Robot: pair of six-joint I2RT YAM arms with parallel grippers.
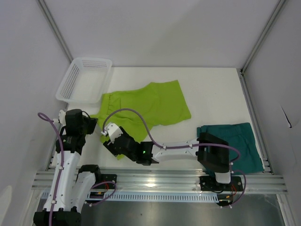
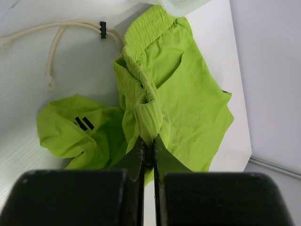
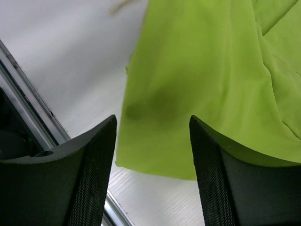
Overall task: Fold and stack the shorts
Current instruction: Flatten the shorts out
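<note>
The lime shorts (image 1: 150,103) lie partly spread across the middle of the table, with their left side bunched up. My left gripper (image 2: 149,143) is shut on a gathered fold of their elastic waistband (image 2: 141,70); in the top view this gripper (image 1: 95,125) sits at the shorts' left edge. My right gripper (image 3: 153,121) is open and hovers over a lower hem corner of the lime shorts (image 3: 197,84), with nothing between its fingers. It reaches across to the left (image 1: 111,140). The dark teal shorts (image 1: 237,143) lie folded at the right front.
A white mesh basket (image 1: 84,80) stands at the back left, touching the lime fabric. A pale cord (image 2: 56,37) trails on the table by the waistband. The metal rail (image 1: 160,179) runs along the near edge, and walls close in on both sides.
</note>
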